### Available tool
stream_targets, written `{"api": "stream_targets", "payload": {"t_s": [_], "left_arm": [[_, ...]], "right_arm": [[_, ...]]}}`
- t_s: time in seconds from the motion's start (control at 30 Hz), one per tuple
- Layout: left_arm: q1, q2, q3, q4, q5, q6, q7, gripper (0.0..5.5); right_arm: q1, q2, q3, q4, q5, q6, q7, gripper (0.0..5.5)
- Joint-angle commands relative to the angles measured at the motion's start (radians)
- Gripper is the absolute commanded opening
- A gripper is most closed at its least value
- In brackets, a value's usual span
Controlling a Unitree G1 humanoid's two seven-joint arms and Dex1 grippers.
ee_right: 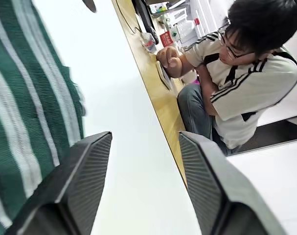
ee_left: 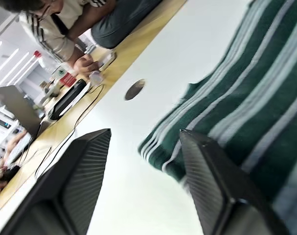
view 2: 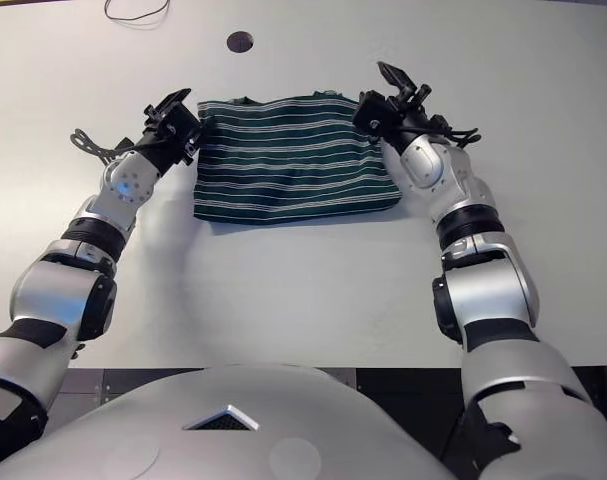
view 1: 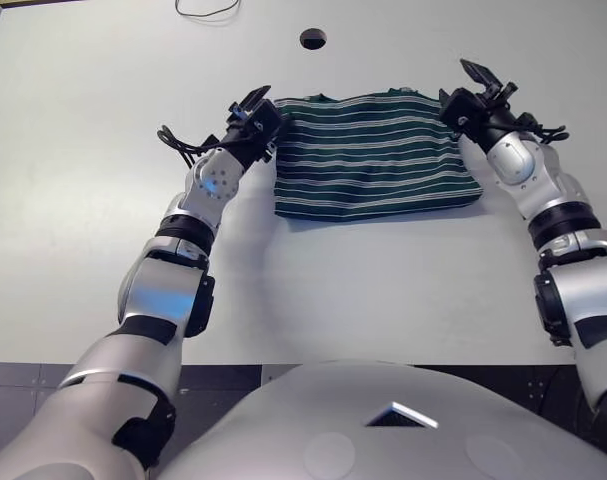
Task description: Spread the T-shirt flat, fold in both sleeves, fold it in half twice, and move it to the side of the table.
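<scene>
**Inspector:** Where did the garment lie?

**Assistant:** The T-shirt (view 1: pixel 373 155), dark green with thin white stripes, lay folded into a rough rectangle on the white table (view 1: pixel 83 250), toward the far middle of the surface. A small bump of collar showed on its far edge. The near edge ran slightly askew, with the near-left corner a little closer to the robot than the near-right one.

**Inspector:** And the claws?

**Assistant:** The left gripper (view 1: pixel 251 100) stood at the shirt's far-left corner with its fingers spread apart and nothing between them. From its wrist camera, one finger sat over the striped edge and the other over bare table. Whether either finger touched the cloth could not be told.

The right gripper (view 1: pixel 490 80) stood at the far-right corner, also parted and holding nothing. Its wrist camera showed one finger over the shirt's edge and the other over bare table. Both forearms flanked the shirt, one on each side.

**Inspector:** Anything else on the surface?

**Assistant:** Two items. A round hole (view 1: pixel 312 39) was set in the tabletop beyond the shirt, apart from it. A loop of black cable (view 1: pixel 208 12) lay at the far edge, to the robot's left of the hole and well apart from the garment.
</scene>
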Motion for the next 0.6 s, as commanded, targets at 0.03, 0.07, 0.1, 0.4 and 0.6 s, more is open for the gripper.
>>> {"api": "stream_targets", "payload": {"t_s": [0.03,0.07,0.1,0.4,0.6], "left_arm": [[-0.075,-0.015,0.052,0.046,-0.034,0.062,0.061,3.23],[-0.082,-0.011,0.067,0.056,-0.04,0.083,0.096,3.42],[-0.082,-0.005,0.079,0.059,-0.044,0.092,0.119,3.61],[0.348,0.068,0.218,-0.544,-0.156,-0.089,0.184,3.67],[0.529,0.031,0.248,-0.904,-0.158,0.045,0.185,3.67]], "right_arm": [[-0.088,0.042,-0.038,0.077,0.048,0.043,-0.042,3.24],[-0.099,0.048,-0.06,0.086,0.074,0.045,-0.044,3.36],[-0.101,0.05,-0.076,0.088,0.096,0.041,-0.047,3.36],[0.421,-0.397,0.014,-0.711,0.005,-0.185,0.314,3.36],[0.509,-0.423,0.035,-0.825,-0.121,-0.08,0.374,3.36]]}}
